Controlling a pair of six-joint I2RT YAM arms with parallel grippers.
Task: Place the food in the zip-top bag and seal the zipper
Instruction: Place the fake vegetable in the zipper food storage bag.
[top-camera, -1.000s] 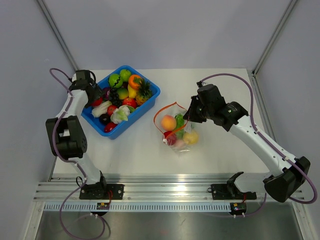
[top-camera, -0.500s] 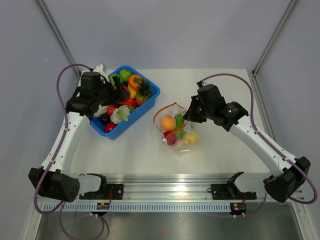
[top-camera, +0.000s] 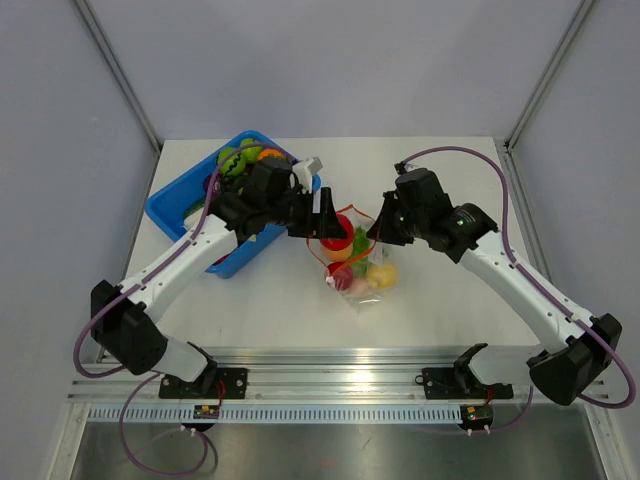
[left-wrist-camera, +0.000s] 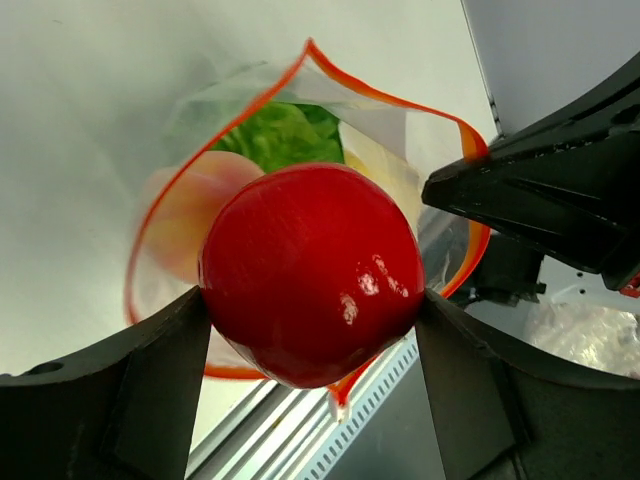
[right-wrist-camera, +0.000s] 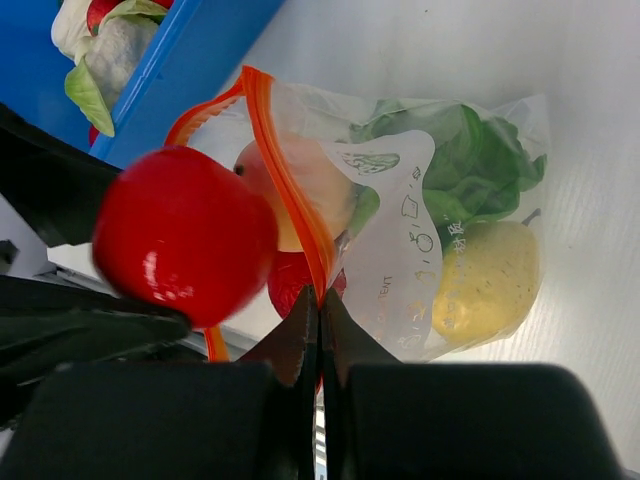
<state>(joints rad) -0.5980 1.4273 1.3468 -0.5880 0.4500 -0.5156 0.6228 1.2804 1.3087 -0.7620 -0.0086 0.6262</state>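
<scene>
**Red fruit hangs over the open bag**

The left gripper (left-wrist-camera: 312, 298) has hold of a round, shiny red fruit (right-wrist-camera: 185, 235). Its two fingers are spread as wide as the fruit and press on both of its sides. In the top view the fruit hangs just over the mouth of the zip-top bag (right-wrist-camera: 400, 250), at the bag's 11 o'clock end. I cannot tell if the fruit touches the bag.

The right gripper (right-wrist-camera: 318, 300) is pinched tight on the zipper (right-wrist-camera: 270, 150), the thin red-orange strip, at the bag's 1 o'clock side. The strip makes a wide open loop, so the mouth is not sealed.

The bag lies on the white table (top-camera: 440, 160), near the middle, at 4 o'clock from the blue bin (top-camera: 170, 200). Inside the bag are green lettuce (right-wrist-camera: 470, 160), a yellow piece (right-wrist-camera: 490, 280), a peach-coloured piece (left-wrist-camera: 180, 215) and a small red piece, partly hidden.

More food (top-camera: 240, 160) sits in the bin. The left arm reaches across the bin's 3 o'clock side.
</scene>
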